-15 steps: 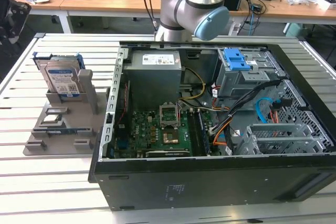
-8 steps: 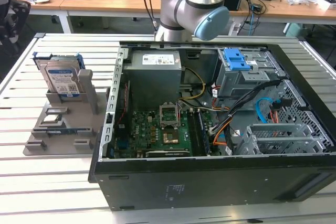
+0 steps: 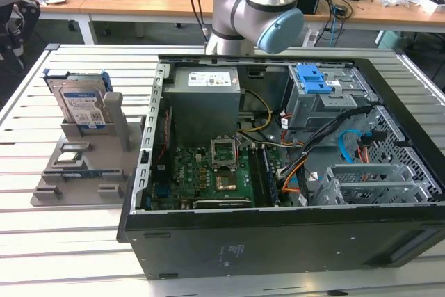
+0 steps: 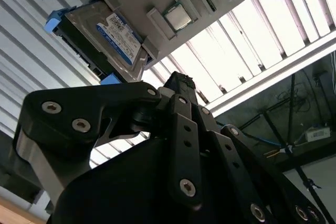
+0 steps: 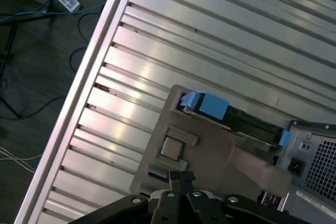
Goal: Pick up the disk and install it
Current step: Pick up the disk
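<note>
Well, the disk (image 3: 82,106), a flat silver hard drive in a blue plastic caddy, stands upright in a grey slotted stand (image 3: 83,165) on the slatted aluminium table (image 3: 28,102), at exterior view's left; lower part sunk in slot. First wrist view gives it edge-on, mostly blue caddy. Black gripper (image 5: 181,176) points toward stand, clear of disk, fingers together w/ nothing between. Open black computer case (image 3: 278,241) sits just beside stand. Grey-and-blue arm (image 3: 257,12) is cut off at frame top.

Slatted table (image 3: 69,255): stand (image 3: 83,172), computer case (image 3: 278,248) (open)
</note>
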### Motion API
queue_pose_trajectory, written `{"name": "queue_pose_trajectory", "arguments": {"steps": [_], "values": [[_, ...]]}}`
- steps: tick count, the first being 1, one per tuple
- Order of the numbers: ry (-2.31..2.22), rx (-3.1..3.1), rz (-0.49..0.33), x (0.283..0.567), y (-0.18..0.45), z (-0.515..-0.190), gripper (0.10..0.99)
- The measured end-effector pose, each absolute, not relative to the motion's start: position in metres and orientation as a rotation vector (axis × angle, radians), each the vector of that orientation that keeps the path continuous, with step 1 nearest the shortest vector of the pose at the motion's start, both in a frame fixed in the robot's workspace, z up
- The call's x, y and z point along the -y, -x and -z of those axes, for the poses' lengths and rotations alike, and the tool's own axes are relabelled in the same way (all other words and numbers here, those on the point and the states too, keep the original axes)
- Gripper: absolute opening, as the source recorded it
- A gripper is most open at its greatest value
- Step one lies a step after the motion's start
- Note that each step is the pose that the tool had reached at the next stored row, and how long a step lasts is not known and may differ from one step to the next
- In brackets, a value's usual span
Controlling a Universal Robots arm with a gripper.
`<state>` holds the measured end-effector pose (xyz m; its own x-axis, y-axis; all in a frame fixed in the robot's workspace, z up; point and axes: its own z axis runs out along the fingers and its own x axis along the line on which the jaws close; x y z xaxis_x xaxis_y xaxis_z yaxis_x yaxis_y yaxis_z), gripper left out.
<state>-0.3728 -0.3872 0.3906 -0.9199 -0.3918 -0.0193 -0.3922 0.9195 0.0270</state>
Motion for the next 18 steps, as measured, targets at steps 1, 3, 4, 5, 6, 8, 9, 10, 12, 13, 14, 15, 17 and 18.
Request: {"name": "queue_pose_trajectory", "arguments": {"steps": [1,3,4,5,6,8,9,10,12,13,14,15,17,18], "values": [[0.641,-3.062,-0.048,0.3872,0.3728,-0.3906,0.106],[0.669,-3.056,-0.048,0.3872,0.3727,-0.3906,0.106],[0.683,-3.053,-0.048,0.3872,0.3728,-0.3905,0.106],[0.702,-3.049,-0.048,0.3872,0.3727,-0.3906,0.106],[0.716,-3.046,-0.048,0.3872,0.3727,-0.3906,0.106],[0.763,-3.035,-0.048,0.3871,0.3727,-0.3906,0.106],[0.78,-3.03,-0.048,0.3871,0.3728,-0.3906,0.106],[0.794,-3.027,-0.049,0.3871,0.3728,-0.3905,0.106],[0.832,-3.017,-0.049,0.387,0.3727,-0.3906,0.106],[0.855,-3.011,-0.049,0.387,0.3728,-0.3906,0.106],[0.882,-3.003,-0.049,0.387,0.3727,-0.3906,0.106],[0.897,-2.999,-0.049,0.387,0.3728,-0.3905,0.106],[0.938,-2.987,-0.049,0.387,0.3727,-0.3905,0.106],[0.953,-2.983,-0.049,0.3869,0.3727,-0.3906,0.106]]}}
